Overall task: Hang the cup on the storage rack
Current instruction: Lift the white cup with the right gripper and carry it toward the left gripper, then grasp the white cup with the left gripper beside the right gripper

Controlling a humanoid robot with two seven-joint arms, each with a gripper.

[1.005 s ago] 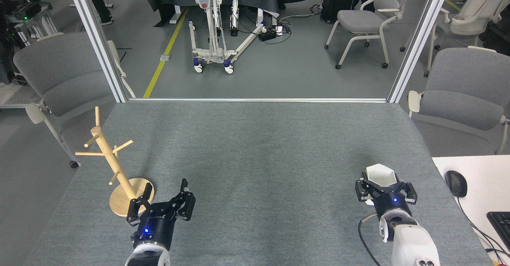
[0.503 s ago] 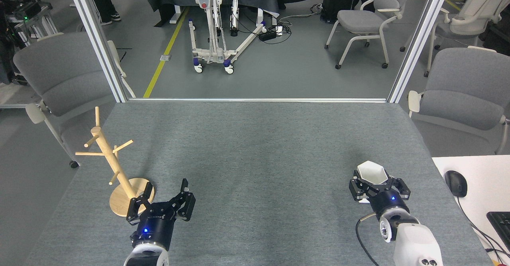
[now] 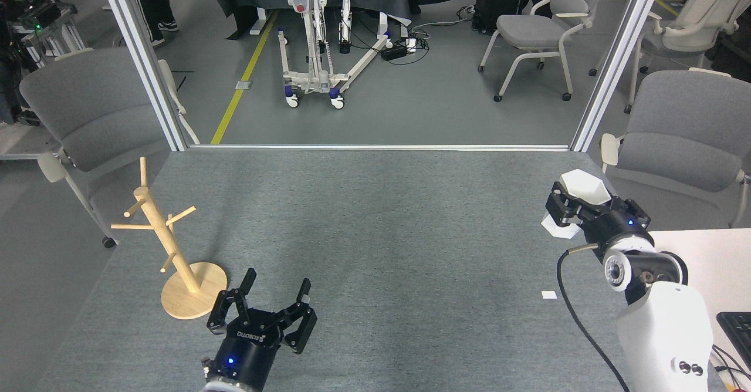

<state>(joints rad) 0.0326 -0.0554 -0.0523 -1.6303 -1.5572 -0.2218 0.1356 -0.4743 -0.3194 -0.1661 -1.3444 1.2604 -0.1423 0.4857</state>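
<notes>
Hanging low at the near edge of the table, the left claw has its fingers spread and pinches nothing; just beyond it and to its left stands the wooden rack, upright on its round base, its slanted pegs all bare. Well to the right of that claw, across a wide stretch of grey cloth, a small white tag lies flat near the right arm. Farther back, the right claw is raised off the table near its right edge and is pressed together on the white cup, which sits tilted between the fingers with its rim turned up and leftward; a white faceted part shows below the fingers too, though whether that is the cup's lower body or its handle cannot be told. Cup and rack are thus well apart, on opposite sides of the table. The step in hand appears to be the carry: the cup is lifted but has not yet neared any peg. The next move would seem to call for a long sweep leftward toward the rack, then a turn of the wrist so the handle opening faces a peg tip and can slip over it. Beyond the far table edge stand grey chairs and a wheeled metal frame.
</notes>
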